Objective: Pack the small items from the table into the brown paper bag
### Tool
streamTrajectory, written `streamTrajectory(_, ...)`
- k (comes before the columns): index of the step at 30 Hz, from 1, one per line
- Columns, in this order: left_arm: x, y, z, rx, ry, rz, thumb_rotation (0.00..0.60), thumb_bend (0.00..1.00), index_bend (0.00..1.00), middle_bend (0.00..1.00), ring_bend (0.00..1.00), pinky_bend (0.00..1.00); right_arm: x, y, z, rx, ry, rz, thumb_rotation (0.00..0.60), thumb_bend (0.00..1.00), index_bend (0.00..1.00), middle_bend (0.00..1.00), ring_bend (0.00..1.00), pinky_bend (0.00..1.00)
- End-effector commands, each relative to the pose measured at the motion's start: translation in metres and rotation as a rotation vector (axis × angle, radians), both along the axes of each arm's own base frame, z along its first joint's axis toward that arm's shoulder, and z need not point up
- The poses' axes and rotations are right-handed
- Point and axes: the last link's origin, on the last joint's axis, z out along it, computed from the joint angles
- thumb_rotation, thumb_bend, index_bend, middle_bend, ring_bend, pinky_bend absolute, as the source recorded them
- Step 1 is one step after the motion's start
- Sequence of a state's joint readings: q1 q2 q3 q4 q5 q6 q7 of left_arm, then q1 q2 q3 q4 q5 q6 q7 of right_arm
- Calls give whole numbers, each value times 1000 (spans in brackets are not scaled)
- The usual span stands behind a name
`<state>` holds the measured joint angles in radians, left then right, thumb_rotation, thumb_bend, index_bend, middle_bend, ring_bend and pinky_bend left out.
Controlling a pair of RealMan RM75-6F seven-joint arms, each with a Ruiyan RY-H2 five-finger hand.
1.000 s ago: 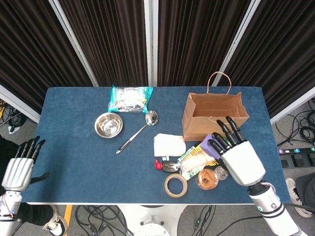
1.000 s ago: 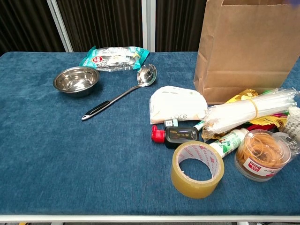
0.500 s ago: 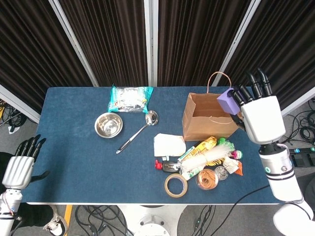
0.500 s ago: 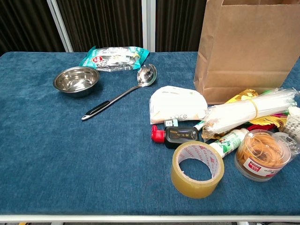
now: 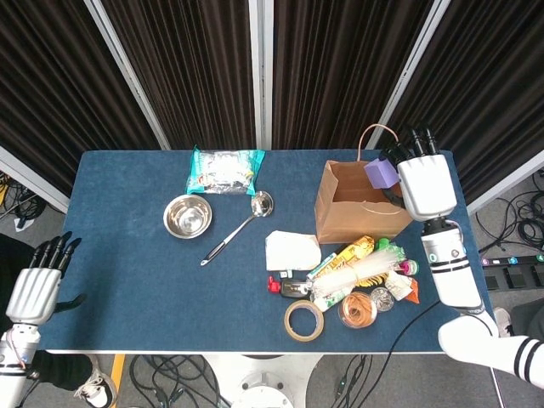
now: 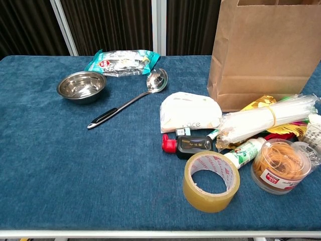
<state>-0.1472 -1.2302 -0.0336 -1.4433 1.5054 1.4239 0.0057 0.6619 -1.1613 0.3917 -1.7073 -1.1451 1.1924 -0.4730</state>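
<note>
The brown paper bag stands open at the right of the table. Over its open top my right hand holds a small purple block. In front of the bag lies a heap of small items: a white packet, a bundle of straws, a tape roll, a tub of rubber bands and a dark bottle with a red cap. My left hand hangs open off the table's left edge, holding nothing.
A steel bowl, a ladle and a teal snack packet lie on the left half of the blue table. Dark curtains stand behind the table.
My right hand has carried the purple block back from over the heap, and now holds it over the bag's opening. The left hand has barely moved.
</note>
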Motion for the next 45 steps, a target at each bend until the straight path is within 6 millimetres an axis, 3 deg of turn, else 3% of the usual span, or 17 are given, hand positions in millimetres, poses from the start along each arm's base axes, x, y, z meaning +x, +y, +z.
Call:
streamTrajectory(1,0,0,0,1,-1,0,600,114,80,88,0,111,0,0,0,27,-13,2,600,6,358,327,63,0)
streamTrajectory(4,1,0,0,1,-2,-3,600,114,81,88,0,111,-1,1,4,47,-24,3,600,0,284,256,9,0)
streamTrajectory(9,2,-1,0,2,-2,-7,600,114,80,88,0,111,-1,3,10,49,-27,4,600,0,231,145,0,0)
streamTrajectory(13,2,-1,0,6,-2,-5,600,114,81,88,0,111,7,10,19,16,-59,47,600,0,231,143,0,0)
streamTrajectory(17,2,0,1,7,-5,-7,600,114,80,88,0,111,20,20,44,-83,-62,110,600,0,231,152,0,0)
streamTrajectory(21,5,1,1,10,-6,-19,600,114,81,88,0,111,35,38,75,-158,-101,168,600,0,231,159,0,0)
streamTrajectory(24,7,2,0,10,-9,-26,600,114,81,88,0,111,43,58,86,-161,-143,236,600,0,231,178,0,0)
streamTrajectory(31,10,-2,-2,8,-9,-30,600,114,81,88,0,111,38,103,56,-35,-80,318,600,0,234,211,0,0)
streamTrajectory(39,9,-4,-2,10,-12,-34,600,114,81,88,0,116,-12,163,12,303,-141,220,600,0,272,254,30,0)
streamTrajectory(42,13,-4,-5,6,-13,-52,600,114,80,88,0,116,-34,167,-6,371,-84,177,600,0,292,267,40,0)
streamTrajectory(45,15,-5,-5,10,-12,-67,600,114,81,88,0,116,-51,158,-25,407,-11,135,600,0,301,273,45,0)
